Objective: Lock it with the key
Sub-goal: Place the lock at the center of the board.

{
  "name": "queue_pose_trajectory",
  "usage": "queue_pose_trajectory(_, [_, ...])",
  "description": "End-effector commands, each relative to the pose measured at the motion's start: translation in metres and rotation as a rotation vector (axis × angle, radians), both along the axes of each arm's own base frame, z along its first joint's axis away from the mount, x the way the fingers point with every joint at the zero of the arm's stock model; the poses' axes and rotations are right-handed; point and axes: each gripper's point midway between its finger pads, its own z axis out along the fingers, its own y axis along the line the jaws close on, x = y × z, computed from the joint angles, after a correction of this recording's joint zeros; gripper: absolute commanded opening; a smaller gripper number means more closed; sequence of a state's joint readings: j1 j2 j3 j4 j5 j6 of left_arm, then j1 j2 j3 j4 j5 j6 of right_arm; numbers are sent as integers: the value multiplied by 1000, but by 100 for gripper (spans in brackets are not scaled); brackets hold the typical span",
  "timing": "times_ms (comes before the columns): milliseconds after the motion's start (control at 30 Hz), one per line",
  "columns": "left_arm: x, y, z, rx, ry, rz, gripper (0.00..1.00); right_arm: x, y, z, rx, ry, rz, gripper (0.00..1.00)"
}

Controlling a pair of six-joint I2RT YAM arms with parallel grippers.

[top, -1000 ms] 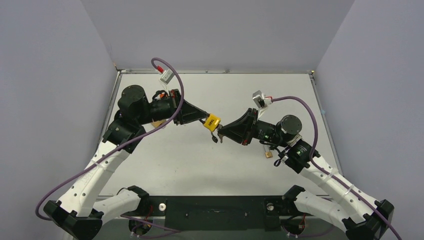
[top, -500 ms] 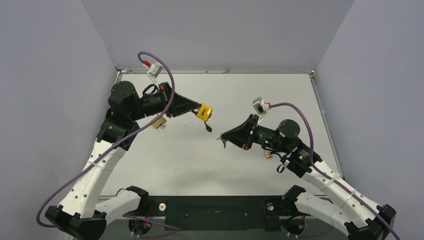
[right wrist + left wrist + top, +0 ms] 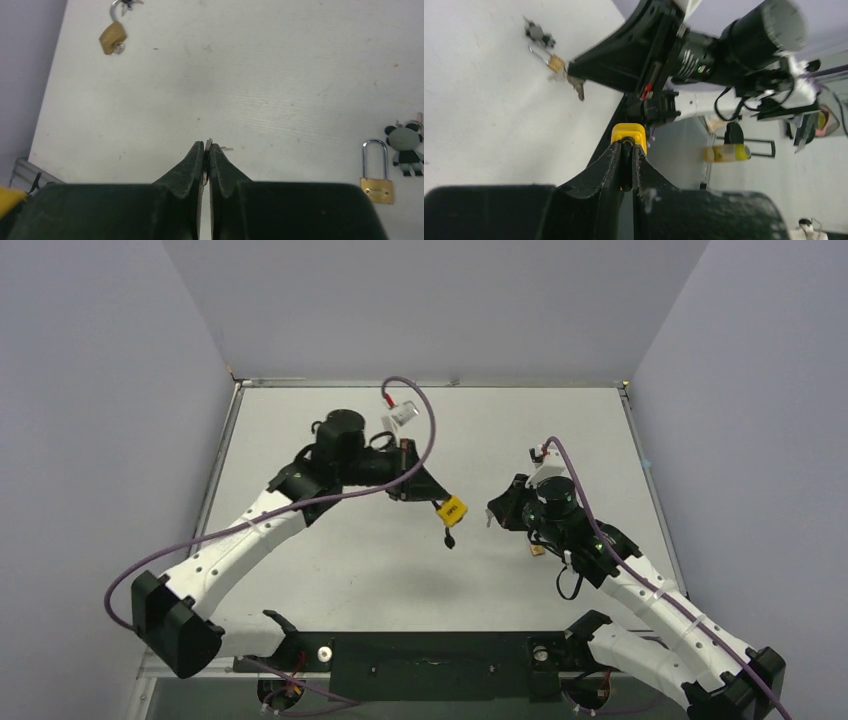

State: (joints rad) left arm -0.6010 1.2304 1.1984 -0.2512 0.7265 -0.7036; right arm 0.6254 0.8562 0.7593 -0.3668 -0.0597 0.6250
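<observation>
yellow padlock [image 3: 452, 507] mid-air ctr, front table [image 3: 340, 570] open, brass padlock [image 3: 377, 189] R side

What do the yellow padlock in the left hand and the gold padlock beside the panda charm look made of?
Yellow padlock: probably plastic or painted casing, matte, evenly coloured. Gold padlock: likely brass body with a shiny steel-looking shackle, judging by metallic glints.

A robotics lab was suggested: a white table [image 3: 330, 570] was enclosed by plain grey walls [image 3: 100, 390], and the left arm [image 3: 240, 538] and right arm [image 3: 650, 595], trailed by purple cables [image 3: 431, 425], were bolted at its near edge.
</observation>
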Motion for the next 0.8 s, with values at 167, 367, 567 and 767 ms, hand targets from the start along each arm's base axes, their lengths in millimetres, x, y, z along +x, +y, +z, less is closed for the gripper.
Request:
queue_pose_trajectory(167, [-21, -75, -104, 151, 109, -202, 0, 15, -53, -51, -119, 142, -307, 0])
queue_pose_trajectory(367, [-7, -101, -170, 243, 180, -246, 0, 10, -59, -82, -141, 204, -328, 0])
queue_pose_trajectory(567, [5, -119, -220, 314, 235, -276, 0, 6, -57, -101, -148, 240, -315, 0])
queue_pose_trajectory(767, [20, -132, -238, 332, 246, -283, 0, 4, -47, -119, -123, 289, -287, 0])
